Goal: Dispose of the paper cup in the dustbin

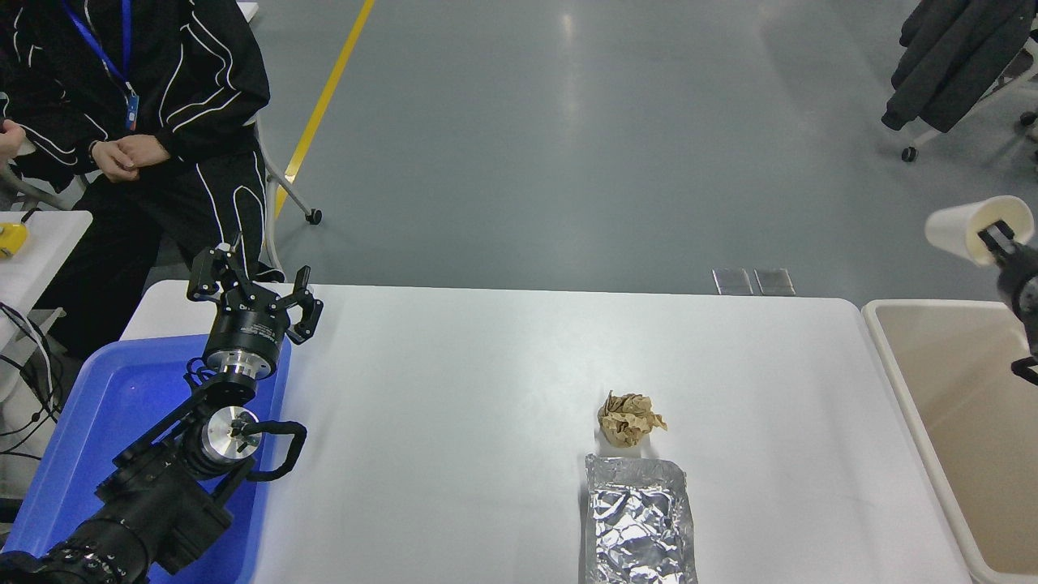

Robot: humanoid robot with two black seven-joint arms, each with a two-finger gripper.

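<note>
The white paper cup (965, 229) hangs tipped on its side in the air at the far right, its mouth toward my right gripper (996, 237). That gripper is shut on the cup's rim, just beyond the far end of the beige dustbin (896, 365), which stands beside the table's right edge. Most of the right arm is out of the picture. My left gripper (253, 294) is parked open at the lower left, above the blue tray.
A crumpled brown paper ball (628, 418) and a silver foil tray (637, 519) lie on the white table right of centre. A blue tray (89, 430) sits at the left edge. A person sits at the far left. A dark jacket hangs on a chair at the top right.
</note>
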